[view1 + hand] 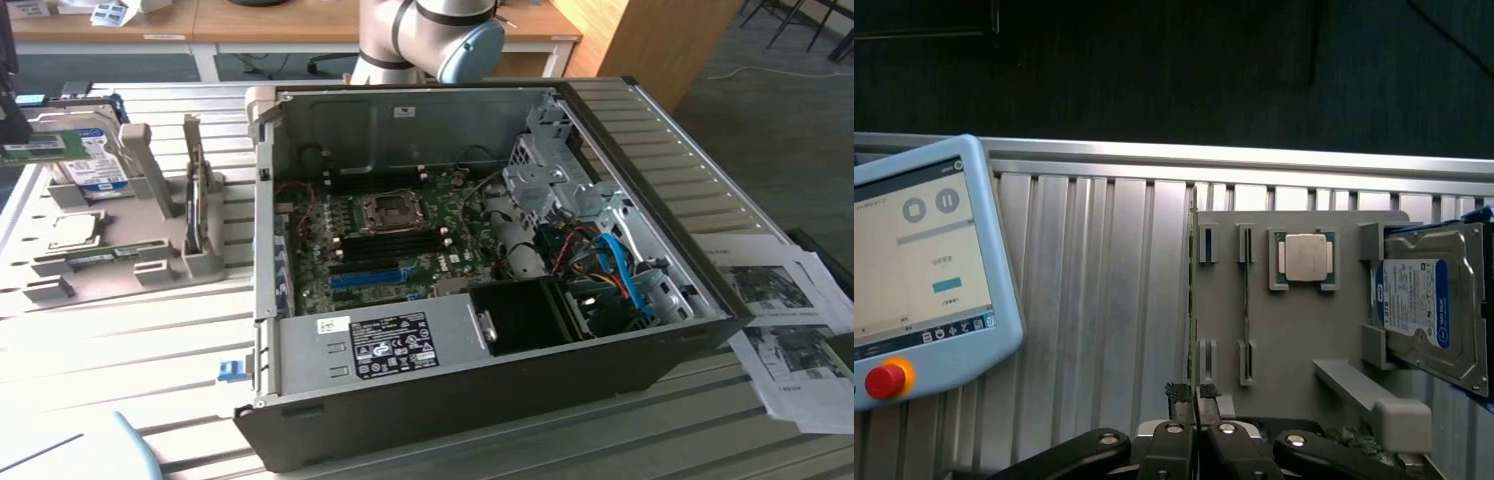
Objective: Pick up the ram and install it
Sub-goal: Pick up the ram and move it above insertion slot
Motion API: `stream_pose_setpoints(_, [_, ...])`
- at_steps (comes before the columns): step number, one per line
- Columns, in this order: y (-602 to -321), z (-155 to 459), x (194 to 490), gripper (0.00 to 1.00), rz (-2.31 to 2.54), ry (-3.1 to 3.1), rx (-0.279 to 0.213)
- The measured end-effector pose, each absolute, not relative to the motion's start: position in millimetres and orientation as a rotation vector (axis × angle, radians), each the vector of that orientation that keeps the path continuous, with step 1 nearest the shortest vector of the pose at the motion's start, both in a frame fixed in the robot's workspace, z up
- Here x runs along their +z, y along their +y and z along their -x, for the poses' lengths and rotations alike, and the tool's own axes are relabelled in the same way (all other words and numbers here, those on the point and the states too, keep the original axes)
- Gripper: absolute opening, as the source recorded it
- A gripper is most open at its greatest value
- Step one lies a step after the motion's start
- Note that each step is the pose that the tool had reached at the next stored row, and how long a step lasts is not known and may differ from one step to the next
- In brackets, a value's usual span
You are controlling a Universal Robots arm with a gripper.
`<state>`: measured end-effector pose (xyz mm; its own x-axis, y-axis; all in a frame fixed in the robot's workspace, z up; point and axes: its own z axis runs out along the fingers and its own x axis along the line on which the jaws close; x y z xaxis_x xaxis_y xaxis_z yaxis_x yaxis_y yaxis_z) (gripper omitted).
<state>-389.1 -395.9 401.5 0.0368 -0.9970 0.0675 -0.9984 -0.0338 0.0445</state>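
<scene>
The ram (94,256) (1191,290) is a thin green stick held above a grey holder (134,235) (1304,330), to the exterior view's left of the open computer case (441,350). In the wrist view my gripper (1194,392) hangs well above the holder, with the ram in its grip. Its black fingertips (1179,390) are closed on the ram. The motherboard (387,250) lies inside the case with its dark memory slots (400,243) showing.
The holder carries a silver processor (1305,258) (70,230) and a hard drive (1429,305) (96,165). A light blue teach pendant (914,270) (67,450) lies on the slatted table beside it. Papers (787,320) lie at the exterior view's right of the case.
</scene>
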Motion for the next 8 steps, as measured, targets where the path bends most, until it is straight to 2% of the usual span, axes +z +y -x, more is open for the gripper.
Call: stream_pose_setpoints(8, [-395.9,389.1,405.6,0.11,-2.203,-2.127,0.028])
